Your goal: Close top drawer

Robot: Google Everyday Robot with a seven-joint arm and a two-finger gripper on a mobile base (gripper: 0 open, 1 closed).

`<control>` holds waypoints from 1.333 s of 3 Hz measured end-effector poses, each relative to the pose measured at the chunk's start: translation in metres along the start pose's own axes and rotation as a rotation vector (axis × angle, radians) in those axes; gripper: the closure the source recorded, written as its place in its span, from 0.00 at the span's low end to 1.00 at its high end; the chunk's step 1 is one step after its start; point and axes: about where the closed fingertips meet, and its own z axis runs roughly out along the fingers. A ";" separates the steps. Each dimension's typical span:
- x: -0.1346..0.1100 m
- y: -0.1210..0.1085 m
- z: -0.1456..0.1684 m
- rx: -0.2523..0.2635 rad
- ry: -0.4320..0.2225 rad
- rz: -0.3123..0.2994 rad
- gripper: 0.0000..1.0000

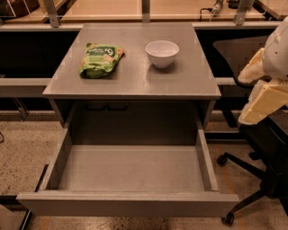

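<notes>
The wide grey drawer [128, 204] stands pulled far out of the grey cabinet [135, 81] toward the camera. Its shallow grey box shows nothing inside, and its plain flat front panel runs along the bottom of the view. My gripper [262, 96], cream and white, hangs at the right edge of the view. It is beside the cabinet's right side, above the drawer's level, and apart from the drawer.
A green snack bag [100, 59] and a white bowl [162, 53] sit on the cabinet top. A black office chair [265, 170] with castors stands right of the drawer, under my arm. Wooden tables [135, 9] run along the back.
</notes>
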 end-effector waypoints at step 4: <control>0.037 0.065 0.062 -0.085 0.058 0.004 1.00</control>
